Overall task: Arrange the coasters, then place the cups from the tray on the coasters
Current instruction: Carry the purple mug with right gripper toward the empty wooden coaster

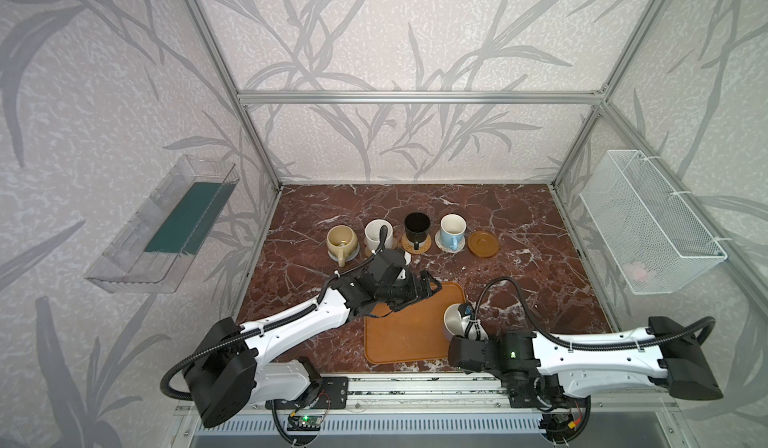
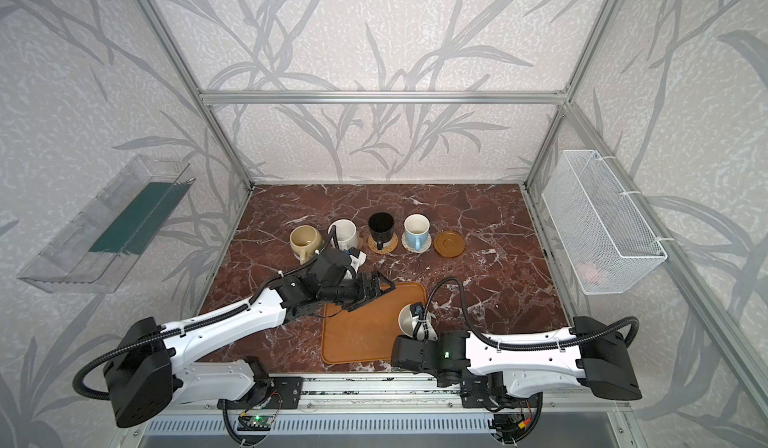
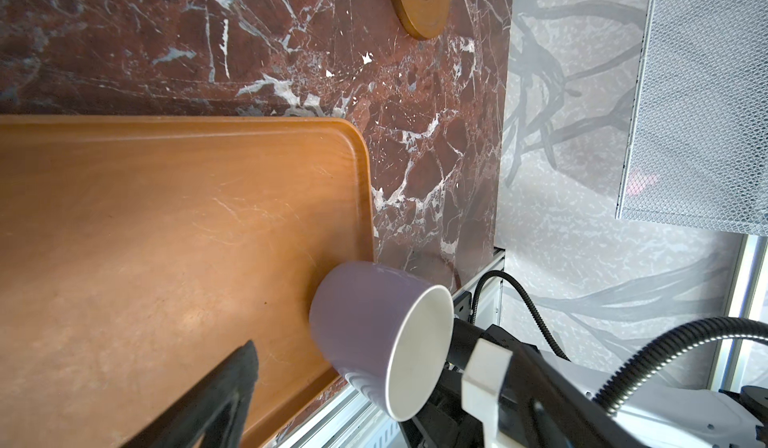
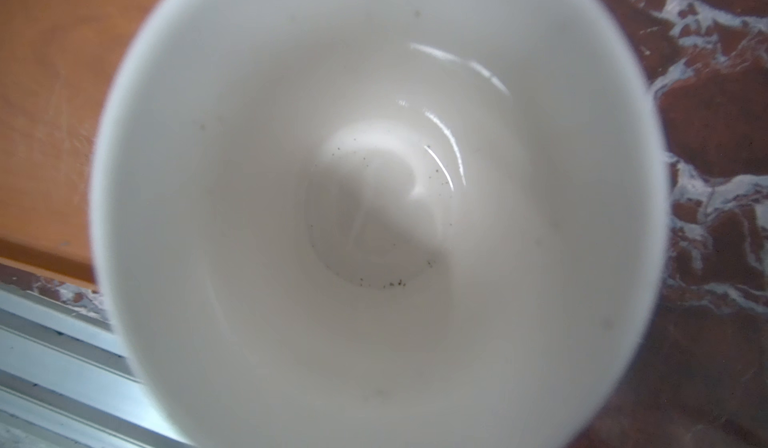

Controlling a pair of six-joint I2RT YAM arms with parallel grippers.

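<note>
Leaf-patterned walls and an aluminium frame enclose a red marble tabletop [image 1: 519,217], with a wire basket [image 1: 648,221] hung on the right wall and a clear bin [image 1: 162,225] on the left. The orange-brown tray [image 1: 407,338] lies near the front edge. Bare marble separates it from the cups behind and runs on to the right wall.

The left gripper [image 1: 428,286] hangs over the tray's far edge, jaws wide and holding nothing. The right gripper [image 1: 468,319] is closed on the lavender cup [image 3: 357,325], which is tilted at the tray's right rim; the grip itself is hidden.

In both top views, four cups stand in a row on coasters:
- beige-yellow cup [image 1: 340,240] on the grey-blue coaster [image 1: 354,254]
- speckled white cup [image 1: 377,234] on the tan coaster [image 1: 368,252]
- black cup [image 1: 417,227] on the rattan coaster [image 1: 424,247]
- light blue cup [image 1: 452,230] on the rope coaster [image 1: 442,244]

The wooden disc [image 1: 483,243] at the row's right end is bare.
</note>
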